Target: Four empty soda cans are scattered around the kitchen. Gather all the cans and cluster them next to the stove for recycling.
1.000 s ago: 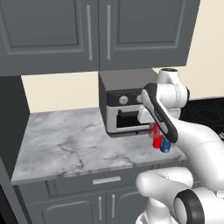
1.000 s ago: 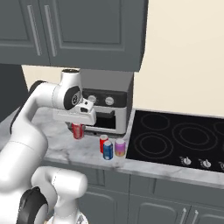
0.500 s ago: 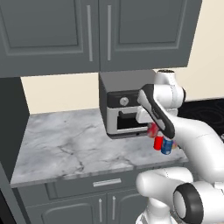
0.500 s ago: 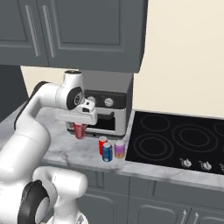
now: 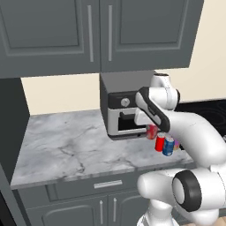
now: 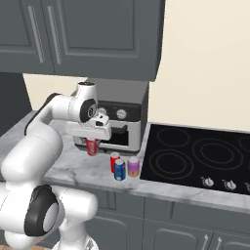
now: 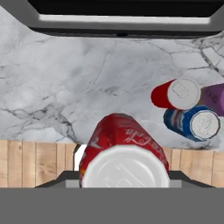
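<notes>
My gripper (image 6: 92,142) is shut on a red soda can (image 6: 92,146), holding it upright just above the marble counter in front of the toaster oven. In the hand view this held can (image 7: 123,151) sits between the fingers. Three more soda cans stand clustered on the counter by the stove (image 6: 195,156): a red can (image 6: 114,160), a blue can (image 6: 119,170) and a purplish can (image 6: 133,167). The hand view shows that cluster up and to the right: red can (image 7: 175,94), blue can (image 7: 195,123), purplish can (image 7: 215,99). From the left base view, the held can (image 5: 152,131) hangs just left of the cluster (image 5: 167,145).
The grey toaster oven (image 6: 122,117) stands right behind the gripper, its lower front edge (image 7: 122,19) close by. Dark upper cabinets (image 5: 97,31) hang over the counter. A bare stretch of marble (image 5: 66,137) lies to the left.
The gripper has edged a little forward and down with the red can, closer to the three standing cans. The cluster has not moved.
</notes>
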